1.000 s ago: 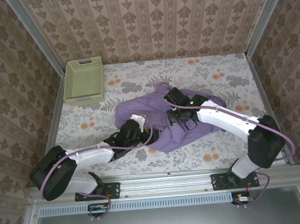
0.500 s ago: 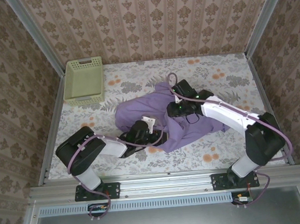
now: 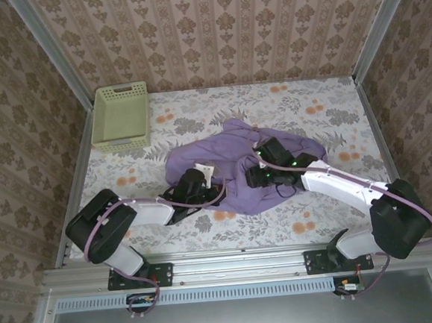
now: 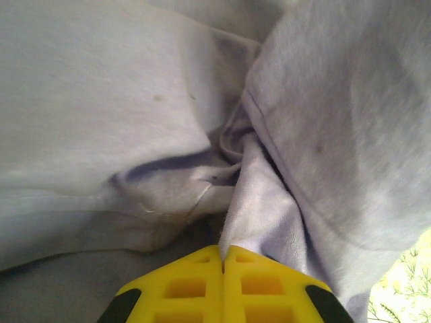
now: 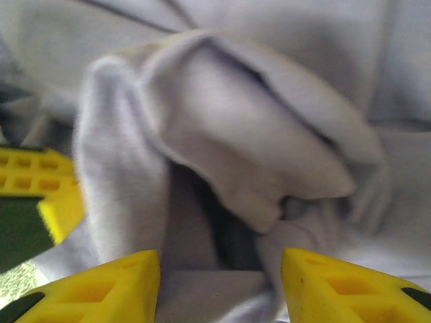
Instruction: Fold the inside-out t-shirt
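The inside-out t-shirt [image 3: 234, 156] lies crumpled in a lavender heap mid-table. My left gripper [image 3: 212, 183] is at the heap's near-left edge. In the left wrist view its yellow fingers [image 4: 262, 282] are pressed together, and the left gripper [image 4: 223, 250] is shut on a pinched fold of the t-shirt [image 4: 323, 134]. My right gripper [image 3: 256, 175] sits over the heap's middle, close to the left one. Seen from its wrist, the right gripper [image 5: 219, 279] is open, its fingers [image 5: 114, 282] straddling loose folds of the t-shirt [image 5: 222, 121] without pinching them. The left gripper's yellow finger [image 5: 47, 195] shows at that view's left edge.
A pale green basket [image 3: 121, 116] stands at the far left corner of the floral table [image 3: 309, 109]. Patterned walls and metal rails close in the sides. Bare tabletop lies right of and in front of the shirt.
The left gripper went from open to shut on a fold at the shirt's near-left edge. The right gripper opened, let go of the cloth and moved slightly nearer.
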